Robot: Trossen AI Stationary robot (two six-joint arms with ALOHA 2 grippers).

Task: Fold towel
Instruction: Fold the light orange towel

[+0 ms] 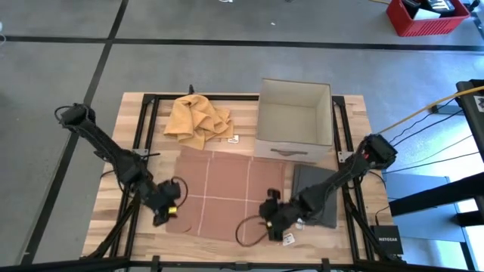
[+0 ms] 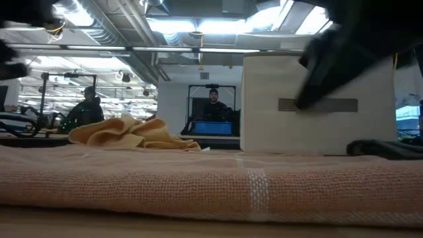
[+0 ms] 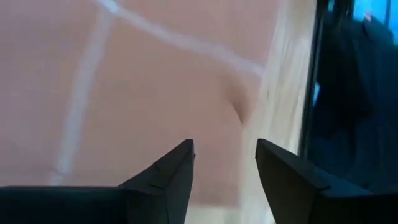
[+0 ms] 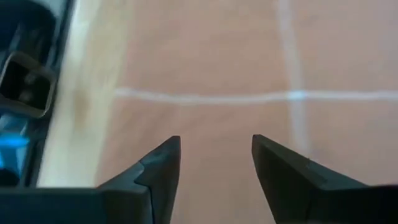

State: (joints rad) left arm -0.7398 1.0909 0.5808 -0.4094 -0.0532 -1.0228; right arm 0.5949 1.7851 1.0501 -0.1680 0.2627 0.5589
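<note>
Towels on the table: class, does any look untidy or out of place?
Yes. The yellow towel lies crumpled in a heap at the far edge beside the white box, while the pink towel is spread flat.

Far side: my way is blocked by the box (image 1: pixel 294 119) and the crumpled yellow cloth (image 1: pixel 197 117).
Right side: dark folded cloth (image 1: pixel 319 193) lies beside the towel (image 1: pixel 227 190).
Near edge: bare counter (image 1: pixel 227 249), open to me.

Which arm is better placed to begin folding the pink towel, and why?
Neither clearly. The left end effector sits open at the pink towel's near-left corner, and the right end effector sits open at its near-right edge; both look ready to lift together.
</note>
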